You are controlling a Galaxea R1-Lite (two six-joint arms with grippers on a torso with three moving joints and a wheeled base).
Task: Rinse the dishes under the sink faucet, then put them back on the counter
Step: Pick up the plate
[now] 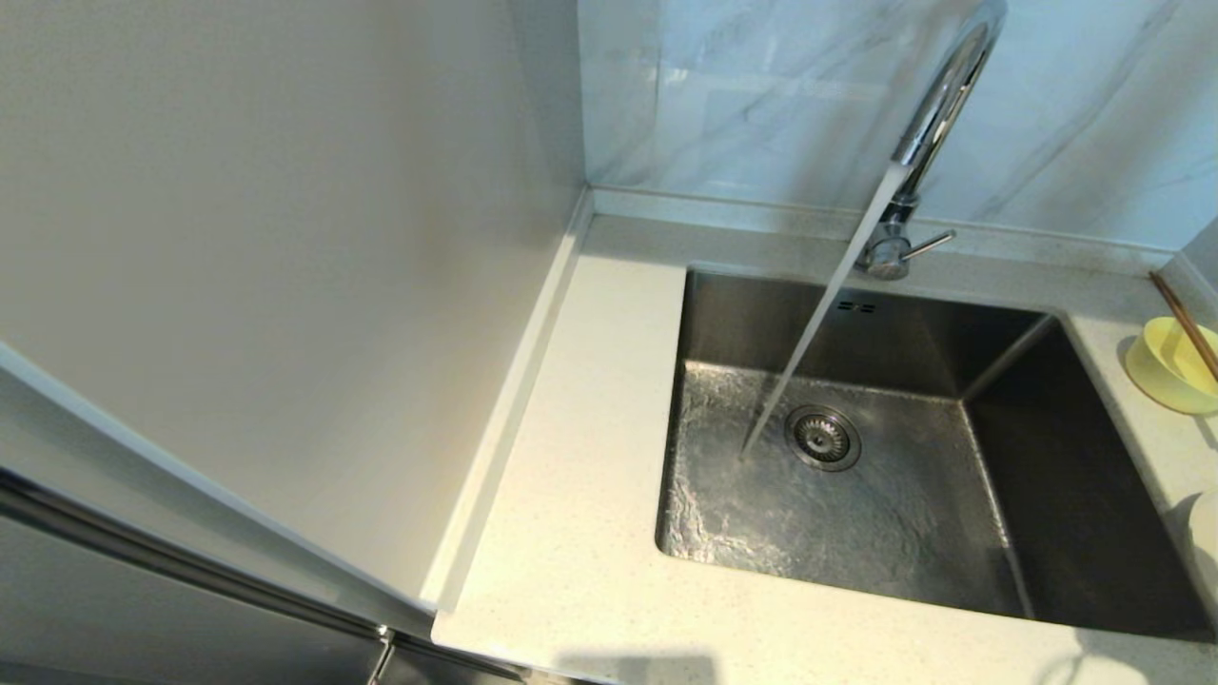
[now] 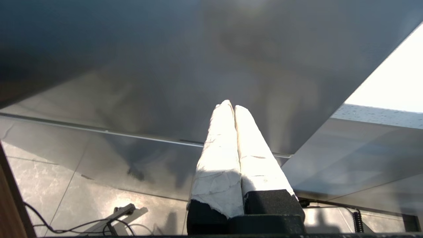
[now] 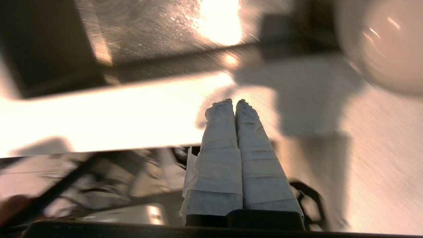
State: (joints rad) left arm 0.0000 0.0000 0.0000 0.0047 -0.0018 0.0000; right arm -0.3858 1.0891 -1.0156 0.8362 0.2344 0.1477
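Head view shows you the faucet (image 1: 937,114) running a slanted stream onto the sink (image 1: 856,476) floor just beside the drain (image 1: 822,438), with nothing under it. The dishes sit on the counter (image 1: 571,476) to the sink's right: the yellow bowl (image 1: 1172,366) with the chopsticks (image 1: 1185,323) propped across it, and the plate (image 1: 1205,533) nearer you, cut off by the frame.

Your left gripper (image 2: 234,107) hangs above counter height beside a steel panel, jaws pressed together and empty. Your right gripper (image 3: 234,103) hovers over the counter near the plate (image 3: 380,43), jaws also pressed together.

Watch for this: the chopsticks look loose, so lifting the bowl could tip them off. Closed jaws will only shove the plate. Water may splash.

No brand or writing is readable.
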